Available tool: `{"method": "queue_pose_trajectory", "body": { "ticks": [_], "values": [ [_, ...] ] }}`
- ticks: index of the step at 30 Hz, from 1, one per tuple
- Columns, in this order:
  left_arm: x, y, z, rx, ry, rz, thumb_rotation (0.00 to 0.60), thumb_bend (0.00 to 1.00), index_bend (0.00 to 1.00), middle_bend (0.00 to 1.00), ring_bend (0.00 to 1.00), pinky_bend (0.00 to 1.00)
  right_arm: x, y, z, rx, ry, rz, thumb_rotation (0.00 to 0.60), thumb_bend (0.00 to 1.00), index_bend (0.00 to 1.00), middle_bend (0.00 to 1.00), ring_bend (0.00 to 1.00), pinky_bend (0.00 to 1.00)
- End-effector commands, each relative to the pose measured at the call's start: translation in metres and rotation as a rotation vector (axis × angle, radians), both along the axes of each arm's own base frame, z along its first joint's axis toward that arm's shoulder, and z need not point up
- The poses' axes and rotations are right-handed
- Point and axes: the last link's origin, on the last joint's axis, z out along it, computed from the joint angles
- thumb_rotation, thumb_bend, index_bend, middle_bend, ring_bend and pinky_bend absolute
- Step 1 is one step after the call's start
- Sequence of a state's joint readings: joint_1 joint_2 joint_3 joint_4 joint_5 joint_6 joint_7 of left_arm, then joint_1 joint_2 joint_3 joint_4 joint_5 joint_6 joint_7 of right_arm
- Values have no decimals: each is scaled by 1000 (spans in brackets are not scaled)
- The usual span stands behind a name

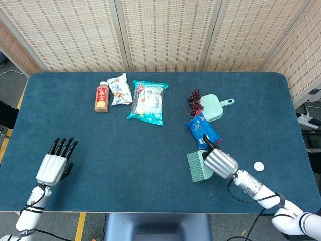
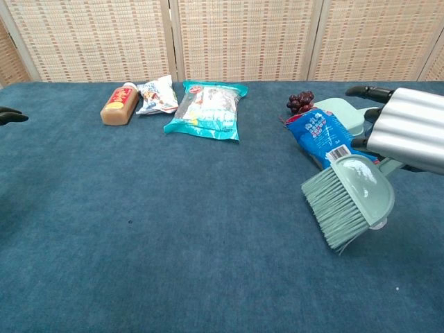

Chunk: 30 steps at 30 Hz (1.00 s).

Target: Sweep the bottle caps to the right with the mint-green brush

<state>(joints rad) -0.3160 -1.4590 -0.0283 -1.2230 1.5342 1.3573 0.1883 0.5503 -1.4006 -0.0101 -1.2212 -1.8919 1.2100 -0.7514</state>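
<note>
In the head view, the right hand sat low on the blue table, its fingers wrapped round the handle of the mint-green brush. The brush head stuck out at the hand's 9 o'clock side, bristles fanned toward the table's left. One white bottle cap lay alone at 3 o'clock from that hand, well apart from it. No other cap could be made out in this view. At 12 o'clock from the brush lay a blue snack packet, and beyond it a mint-green dustpan with a bunch of dark grapes just beside its left edge. Far off at the table's 10 o'clock stood a row: a brown drink bottle lying flat, a small white snack bag and a larger teal bag. The left hand hovered at the near left edge, palm down, fingers straight and apart, holding nothing.

In the chest view, the right hand loomed at the right edge, clasping the brush, whose bristles pointed toward 8 o'clock, tilted down at the cloth. The blue packet lay just behind the brush at 12 o'clock, partly covered by it, with the dustpan and grapes further back. Only a dark fingertip showed at the left edge of this view.
</note>
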Motion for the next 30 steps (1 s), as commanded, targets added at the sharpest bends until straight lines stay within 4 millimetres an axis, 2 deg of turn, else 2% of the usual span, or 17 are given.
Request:
{"method": "queue_pose_trajectory", "body": {
  "ticks": [1,6,14,15,16,17,30],
  "values": [
    [0,-1,-1,-2,1,1,600,451,0,0,0,12,-3,-1,-4,5,13,6,600,388,1000,867,549,131],
    [1,-2,-3,-4,2,1,600,451,0,0,0,12,-7,-1,-5,8,25,1,600,388,1000,867,549,131],
    [6,-10,-10,-1,4,0,600,450,0,0,0,12,-26,-5,-2,4,119,11,600,389,1000,867,553,132],
    [6,-10,-11,0,4,0,600,450,0,0,0,12,-29,-5,0,-1,137,20,600,388,1000,867,554,132],
    [-1,-4,1,24,14,14,600,451,0,0,0,12,-31,-5,2,-3,149,24,600,388,1000,867,555,133],
    [-3,1,3,8,12,14,600,451,0,0,0,12,-34,-4,5,-4,164,28,600,388,1000,867,555,133],
    [-6,4,-4,-13,24,11,600,450,0,0,0,13,-73,2,43,-33,322,9,600,389,1000,867,563,133]
  ]
}}
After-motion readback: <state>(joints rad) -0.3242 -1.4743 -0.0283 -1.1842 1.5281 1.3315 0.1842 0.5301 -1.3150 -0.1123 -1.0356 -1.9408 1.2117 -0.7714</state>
